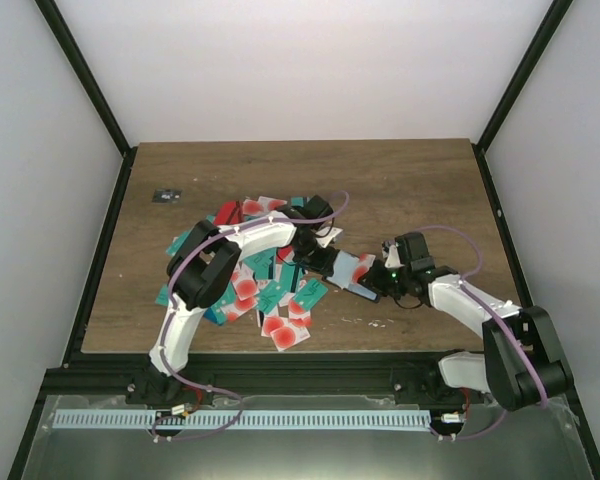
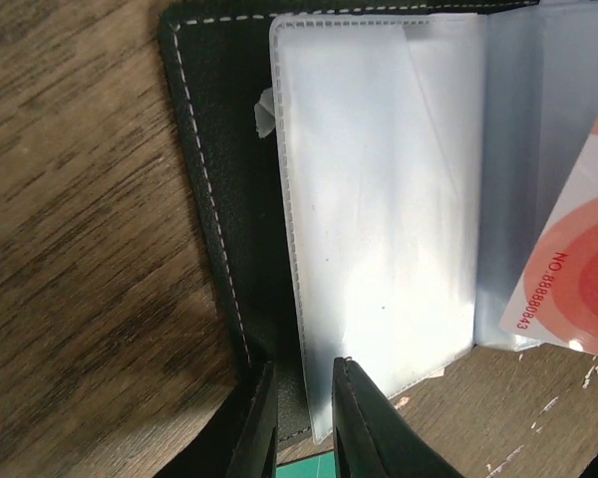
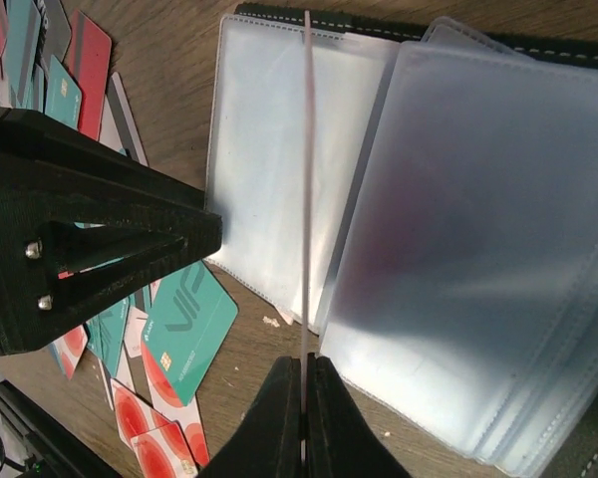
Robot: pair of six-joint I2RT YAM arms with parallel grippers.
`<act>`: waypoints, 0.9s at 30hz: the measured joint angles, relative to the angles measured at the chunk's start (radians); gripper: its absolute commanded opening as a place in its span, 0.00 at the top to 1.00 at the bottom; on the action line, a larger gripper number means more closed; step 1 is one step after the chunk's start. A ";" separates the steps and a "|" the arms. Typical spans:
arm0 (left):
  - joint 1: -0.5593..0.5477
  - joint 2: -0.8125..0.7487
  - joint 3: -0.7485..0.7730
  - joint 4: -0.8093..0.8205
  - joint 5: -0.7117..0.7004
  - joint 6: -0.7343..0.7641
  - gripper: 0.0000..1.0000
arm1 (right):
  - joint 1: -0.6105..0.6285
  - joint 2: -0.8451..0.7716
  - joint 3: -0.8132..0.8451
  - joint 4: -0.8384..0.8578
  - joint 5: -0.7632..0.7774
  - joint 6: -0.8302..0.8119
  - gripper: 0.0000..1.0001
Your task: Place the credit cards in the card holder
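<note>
The card holder (image 1: 348,275) lies open on the table, its black cover (image 2: 214,199) and clear sleeves (image 2: 379,219) spread flat. My left gripper (image 2: 302,363) rests its tips on the holder's near corner, jaws a little apart, one finger on the black edge and one on a sleeve. It shows as the black block (image 3: 80,249) in the right wrist view. My right gripper (image 3: 305,360) is shut on a white credit card with a red circle (image 2: 578,279). That card (image 3: 306,179) shows edge-on and stands upright above the left sleeve. More credit cards (image 1: 265,290) lie heaped left of the holder.
A teal card (image 3: 184,329) and red-circle cards lie on the wood beside the holder. A tiny dark grey object (image 1: 166,196) sits at the far left of the table. Black frame rails border the table on both sides.
</note>
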 measured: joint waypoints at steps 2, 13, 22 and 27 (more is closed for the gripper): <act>-0.001 0.000 0.002 -0.002 -0.011 0.000 0.83 | 0.000 -0.011 0.000 -0.011 -0.001 0.001 0.99; -0.002 0.002 0.002 -0.003 -0.024 0.000 0.87 | 0.000 0.008 0.000 0.007 0.001 0.031 0.99; -0.002 0.002 -0.001 -0.001 -0.027 -0.001 0.88 | -0.001 0.061 0.000 0.058 -0.002 0.051 0.99; -0.002 0.002 -0.005 0.004 -0.023 -0.002 0.88 | -0.001 0.097 -0.005 0.102 -0.026 0.061 0.99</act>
